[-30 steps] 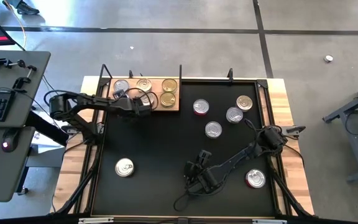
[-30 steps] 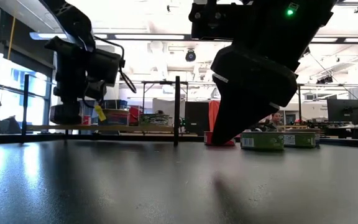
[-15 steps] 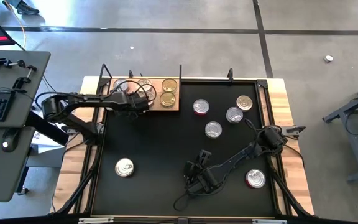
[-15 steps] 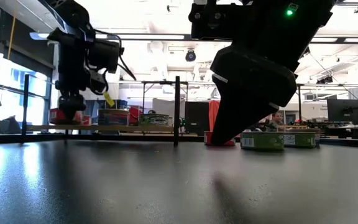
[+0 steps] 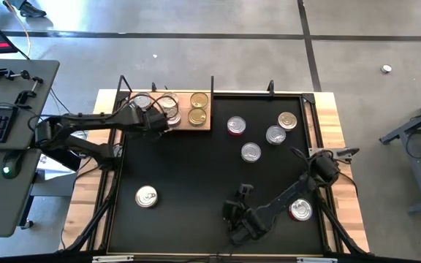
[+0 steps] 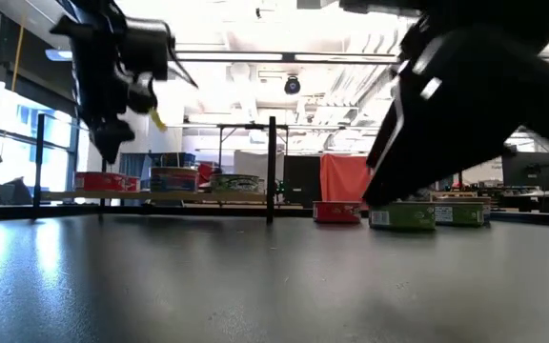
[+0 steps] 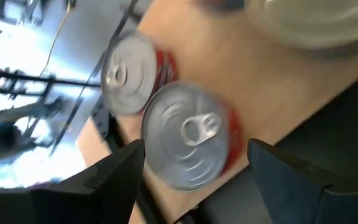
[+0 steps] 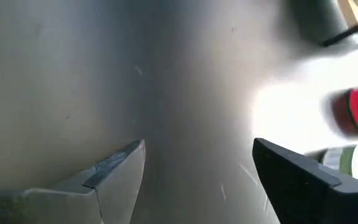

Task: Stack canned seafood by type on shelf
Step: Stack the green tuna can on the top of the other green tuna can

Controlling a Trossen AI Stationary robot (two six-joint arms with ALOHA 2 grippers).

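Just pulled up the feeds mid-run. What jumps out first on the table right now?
The left gripper hangs open over the shelf at the table's far left corner, directly above a red-sided tin that sits beside another like it. The right gripper, also open and empty, is low over the black mat near its front edge. Loose tins remain on the mat: a cluster of four at far right, a lone tin at near left and another at near right.

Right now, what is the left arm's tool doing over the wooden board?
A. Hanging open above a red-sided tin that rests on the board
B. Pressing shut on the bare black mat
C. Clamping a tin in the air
A: in the left wrist view the left tool stands open, fingers apart on either side of a red-sided tin resting on the wooden board.
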